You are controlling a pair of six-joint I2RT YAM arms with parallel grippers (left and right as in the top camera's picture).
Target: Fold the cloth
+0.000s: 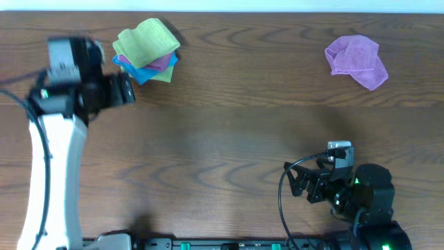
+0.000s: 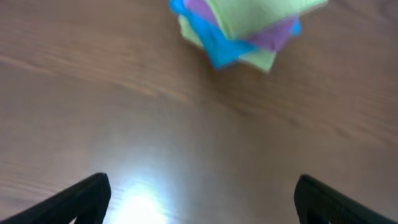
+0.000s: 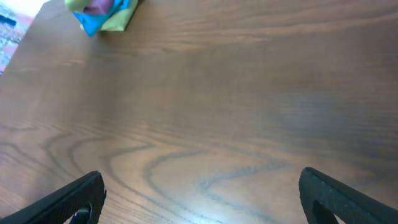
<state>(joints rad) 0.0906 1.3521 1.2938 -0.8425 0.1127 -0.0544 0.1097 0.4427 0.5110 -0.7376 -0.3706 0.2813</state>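
A crumpled purple cloth (image 1: 357,60) lies at the far right of the table. A stack of folded cloths (image 1: 146,50), green on top with purple and blue below, sits at the far left; it also shows in the left wrist view (image 2: 239,28) and the right wrist view (image 3: 102,12). My left gripper (image 1: 127,90) is open and empty, just left of and below the stack. My right gripper (image 1: 300,182) is open and empty near the front right, over bare wood.
The wooden table (image 1: 229,125) spreads between the two arms. The right arm's base (image 1: 371,201) and cable sit at the front right edge. The left arm (image 1: 55,160) runs along the left side.
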